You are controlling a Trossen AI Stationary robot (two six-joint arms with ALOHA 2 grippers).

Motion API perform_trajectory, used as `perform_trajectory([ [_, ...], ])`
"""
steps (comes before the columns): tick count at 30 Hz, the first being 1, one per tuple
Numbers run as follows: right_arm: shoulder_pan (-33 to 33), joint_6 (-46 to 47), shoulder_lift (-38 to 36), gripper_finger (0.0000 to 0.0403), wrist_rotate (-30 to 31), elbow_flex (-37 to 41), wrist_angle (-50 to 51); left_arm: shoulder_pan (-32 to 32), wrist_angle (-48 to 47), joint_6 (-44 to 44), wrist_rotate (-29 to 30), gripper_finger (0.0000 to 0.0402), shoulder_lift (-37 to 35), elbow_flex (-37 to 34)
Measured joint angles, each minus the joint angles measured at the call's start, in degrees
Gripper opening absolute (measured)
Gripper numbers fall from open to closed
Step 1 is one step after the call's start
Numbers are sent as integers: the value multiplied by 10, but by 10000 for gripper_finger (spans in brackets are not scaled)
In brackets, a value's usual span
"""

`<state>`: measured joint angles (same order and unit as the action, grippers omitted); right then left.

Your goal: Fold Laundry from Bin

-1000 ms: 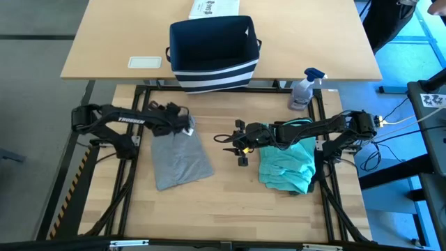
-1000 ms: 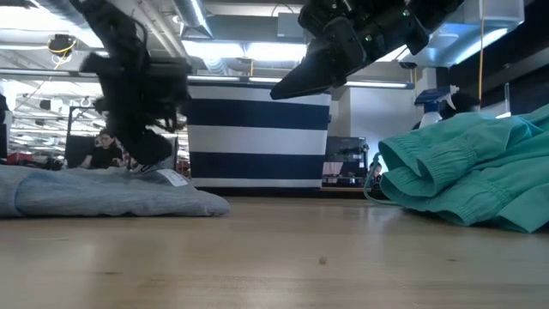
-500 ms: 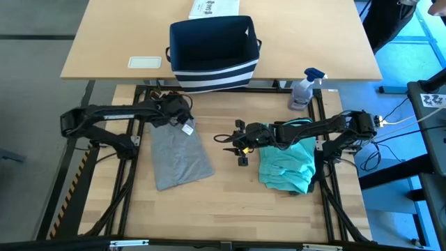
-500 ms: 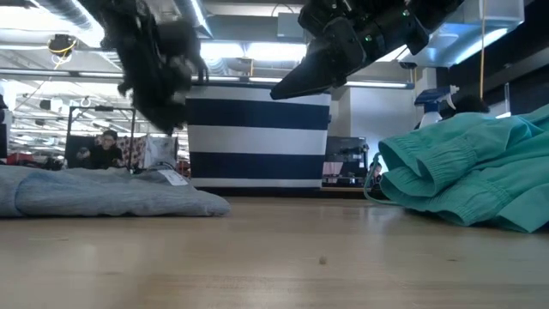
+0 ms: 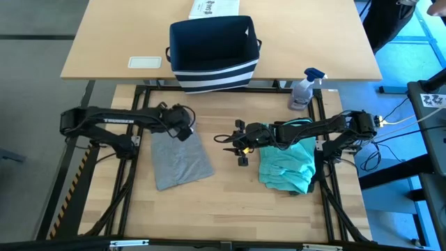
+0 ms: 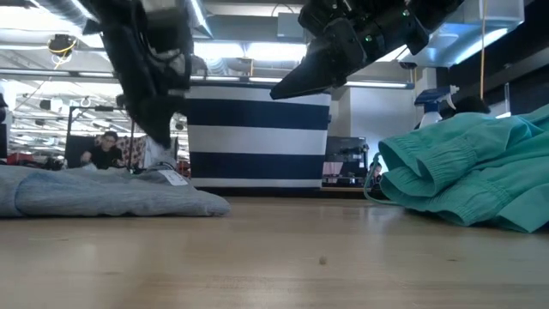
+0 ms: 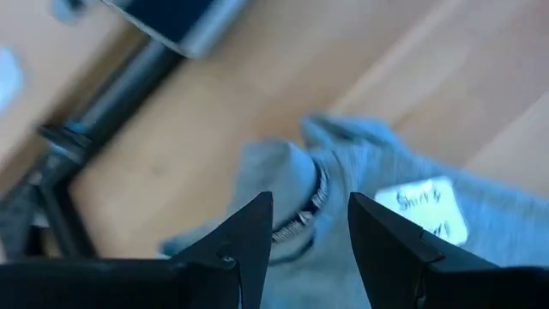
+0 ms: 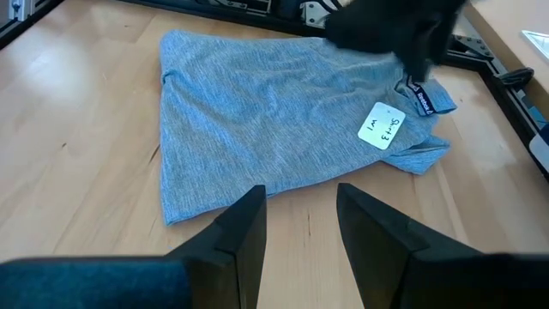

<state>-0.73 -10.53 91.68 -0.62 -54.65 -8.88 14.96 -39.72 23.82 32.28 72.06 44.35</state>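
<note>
A grey T-shirt [image 5: 182, 160] lies folded flat on the table's left half, with a white tag [image 8: 382, 124] at its collar end. My left gripper [image 5: 184, 131] hovers open just above that collar end [image 7: 319, 184], with nothing between its fingers. At mid-table my right gripper [image 5: 233, 143] hangs open and clear of the surface, pointing toward the shirt [image 8: 257, 112]. A crumpled teal piece [image 5: 286, 167] lies under the right arm. The navy bin [image 5: 212, 49] with white stripes stands on the far table.
A spray bottle [image 5: 304, 87] stands at the far right corner of the work table. A white printed box [image 5: 212, 8] and a white card [image 5: 145, 62] lie on the far table by the bin. Bare wood stretches along the near edge [image 5: 223, 209].
My left gripper has risen from the shirt's collar end and tipped its wrist, staying over that end; its fingers keep the same gap. The grey shirt has not moved.
</note>
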Motion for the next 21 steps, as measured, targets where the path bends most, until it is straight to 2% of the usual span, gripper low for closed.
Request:
perform_trajectory([
  [4, 0, 0, 0, 143, 0, 0, 0, 15, 24, 0, -28, 147, 45, -28],
  [8, 0, 0, 0, 143, 0, 0, 0, 43, 48, -2, 19, 147, 85, -42],
  [13, 0, 0, 0, 143, 0, 0, 0, 112, 80, -32, 65, 147, 120, -49],
  [17, 0, 1, 0, 143, 0, 0, 3, 159, 104, -37, 74, 147, 128, -49],
  [21, 0, 1, 0, 143, 0, 0, 10, 162, 105, -50, 65, 147, 111, -45],
])
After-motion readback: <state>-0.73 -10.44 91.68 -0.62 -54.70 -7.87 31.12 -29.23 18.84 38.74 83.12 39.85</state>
